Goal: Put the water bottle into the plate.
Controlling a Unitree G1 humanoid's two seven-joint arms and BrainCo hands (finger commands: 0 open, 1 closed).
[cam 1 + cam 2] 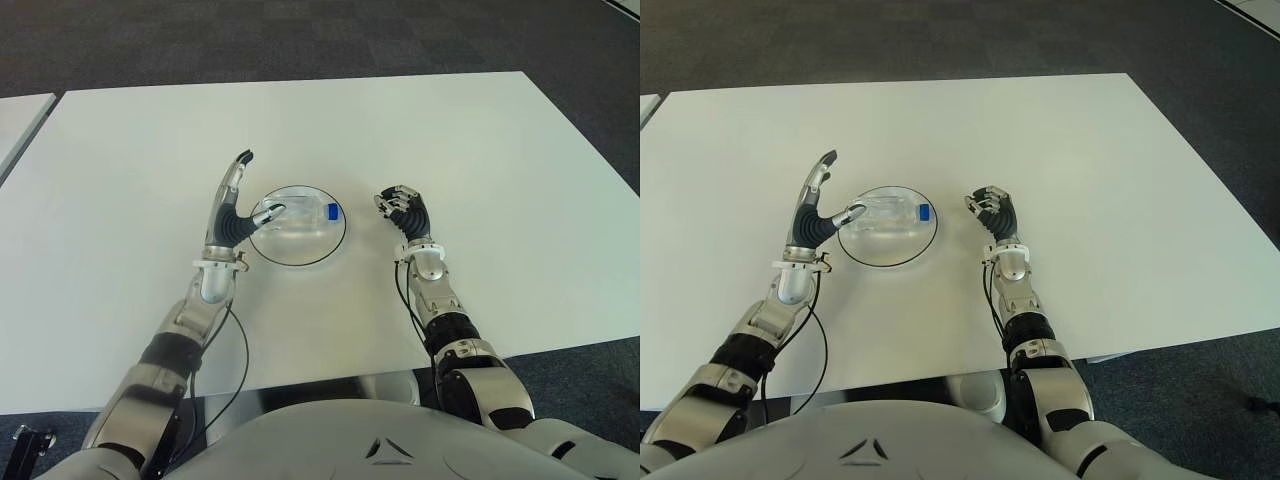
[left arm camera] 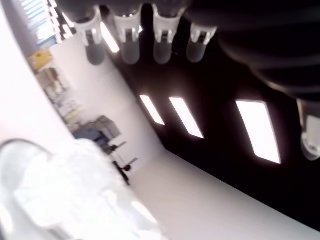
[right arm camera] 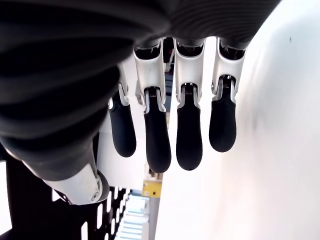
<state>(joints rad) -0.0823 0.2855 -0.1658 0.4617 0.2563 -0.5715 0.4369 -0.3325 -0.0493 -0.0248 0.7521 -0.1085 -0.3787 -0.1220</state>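
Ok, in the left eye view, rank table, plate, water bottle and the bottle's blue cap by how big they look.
Largest to smallest as they appear:
1. table
2. plate
3. water bottle, lying inside the plate, left hand open beside it
4. blue cap
All sit at similar depth, so the order is safe.

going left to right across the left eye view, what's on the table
left hand → plate holding the bottle → right hand
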